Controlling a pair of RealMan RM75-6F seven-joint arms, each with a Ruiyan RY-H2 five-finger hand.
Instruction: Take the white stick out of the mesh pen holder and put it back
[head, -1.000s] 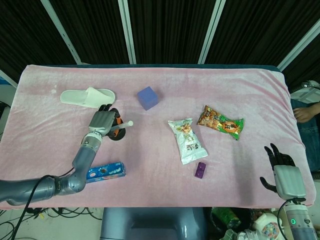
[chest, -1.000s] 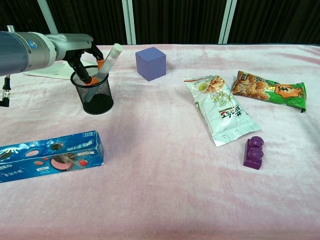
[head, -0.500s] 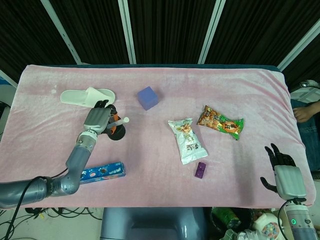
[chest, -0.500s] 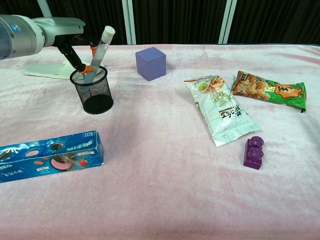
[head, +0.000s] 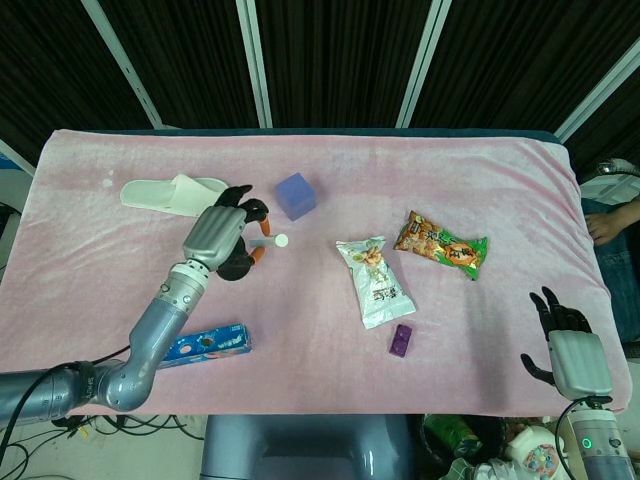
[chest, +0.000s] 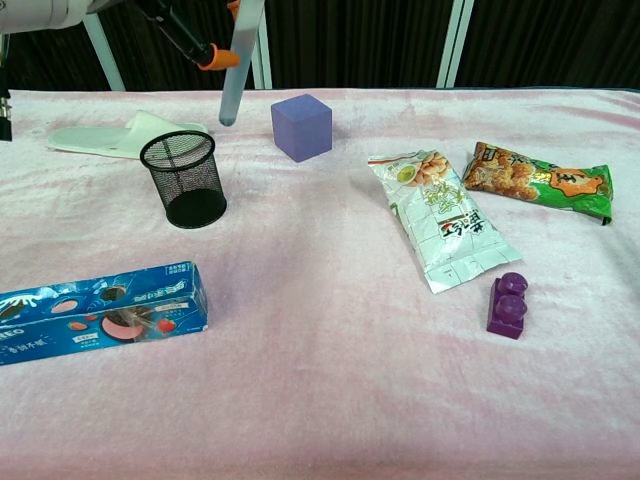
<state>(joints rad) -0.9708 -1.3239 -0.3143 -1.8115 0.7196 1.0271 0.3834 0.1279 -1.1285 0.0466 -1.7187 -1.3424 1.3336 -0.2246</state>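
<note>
Pink fleecy cloth over a table, dark slatted wall behind.

Left hand is up above the cloth, fingers pinching the white stick near its upper part. In chest view the stick hangs nearly upright, lower end fully clear of the mesh pen holder and a bit to the holder's right, not over the mouth. So take-out half looks done; put-back not yet begun, by my read. Held high prob. so the tip clears the rim before going back in; holder is light mesh and likely tips if the stick catches the rim.

Right hand sits at the table's near right corner, well apart from everything, fingers spread, holding nothing. Looks parked, no part in this step.

Outward from the holder: white slipper just behind it, purple cube to its right, blue biscuit box near the front edge. Further right: a pale snack bag, an orange-green snack bag, small purple block.

Hidden / unclear: chest view cuts off the left hand at the top, only orange-tipped fingers show, and the stick's top is out of frame. In head view the hand covers most of the holder, so stick-to-mouth alignment can't be judged there. Person's arm at far right edge, cut off.
</note>
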